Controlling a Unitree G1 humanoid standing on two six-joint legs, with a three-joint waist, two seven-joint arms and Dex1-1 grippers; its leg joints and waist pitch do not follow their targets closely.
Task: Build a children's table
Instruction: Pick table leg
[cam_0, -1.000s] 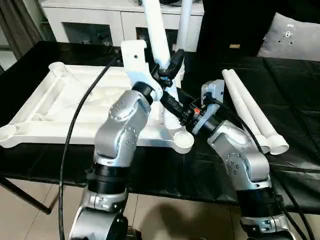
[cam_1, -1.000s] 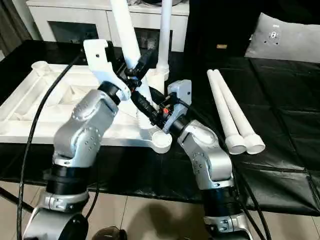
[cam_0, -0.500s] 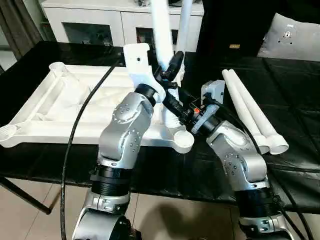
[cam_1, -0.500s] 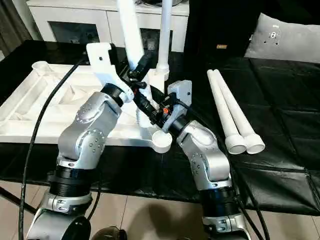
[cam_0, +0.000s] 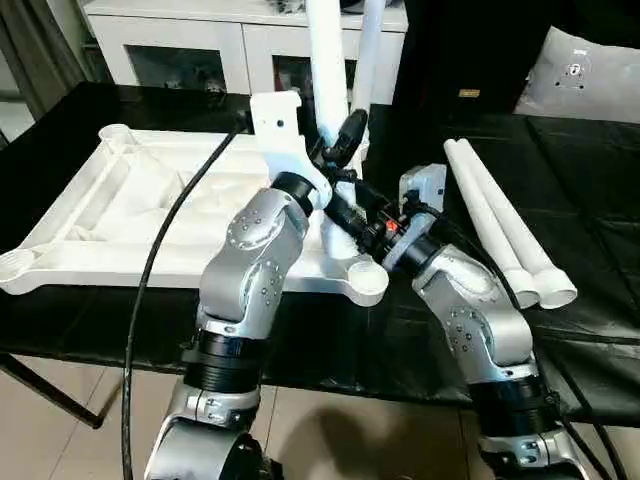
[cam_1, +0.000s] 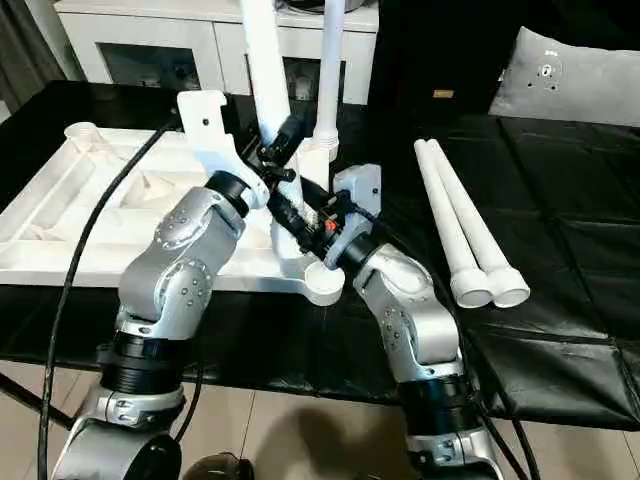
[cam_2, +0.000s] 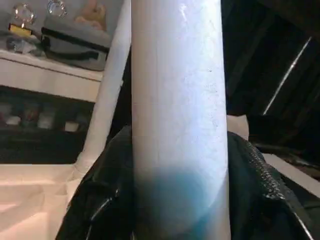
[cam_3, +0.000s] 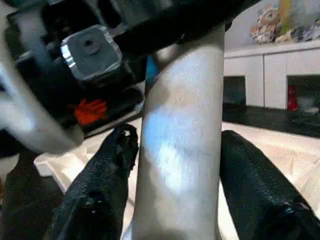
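Seating leg 2 (cam_0: 325, 60) upright, left gripper (cam_0: 340, 140) clamped on it, right gripper (cam_1: 290, 215) loose around it; next, press into socket.

We see a black-covered table (cam_0: 600, 190) carrying the white tabletop (cam_0: 110, 215), lying ribbed side up under the left pincer (cam_0: 335, 150). Two loose legs (cam_0: 505, 225) lie side by side, touching, beyond the right pincer (cam_0: 345, 215).
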